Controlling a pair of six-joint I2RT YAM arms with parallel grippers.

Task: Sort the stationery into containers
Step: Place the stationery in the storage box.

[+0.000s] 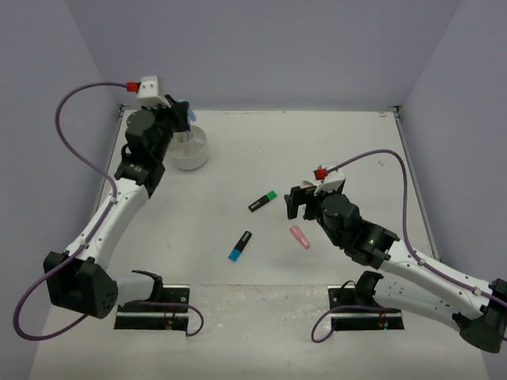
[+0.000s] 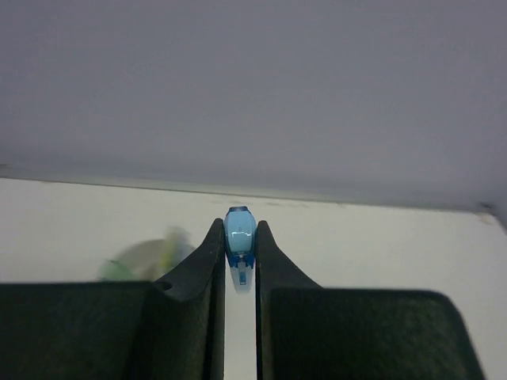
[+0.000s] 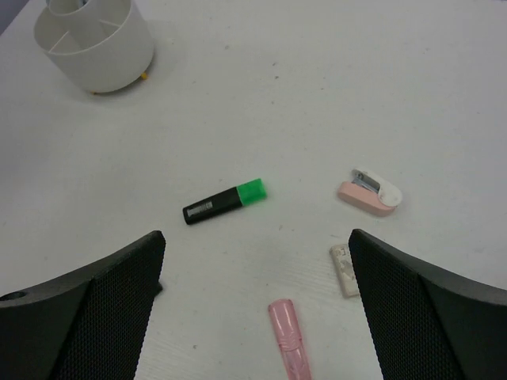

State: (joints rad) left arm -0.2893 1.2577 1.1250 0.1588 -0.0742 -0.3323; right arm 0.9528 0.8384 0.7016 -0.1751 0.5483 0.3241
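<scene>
We see the left gripper (image 1: 178, 111) pinching a blue correction tape edge-on. The drop turns on where the tub (image 1: 191, 149) lies under it. From above, the gripper sits at about 11 o'clock of the tub, over or just past the far rim; we cannot tell which. Its own camera shows only a greenish blur at 9 o'clock of the tape, its fingers covering the rest, so the compartment below is unknown. The right gripper (image 3: 255, 236) is spread wide and empty over the counter (image 1: 341, 142), and that arm is the nearer to everything loose. In its view the green highlighter (image 3: 224, 202) lies near, at 11 o'clock of the gap, with its long axis from 8 to 2 and the cap at 2. That runs nearly along the closing line, so we judge a wrist turn is needed. The pink highlighter (image 3: 287, 348) at 6 o'clock runs 12 to 6 and is cut off below. A tan eraser (image 3: 343, 269) and a pink piece (image 3: 370, 192) sit toward 3 o'clock, hidden in the top view. A blue highlighter (image 1: 240, 246) shows whole only from above.
</scene>
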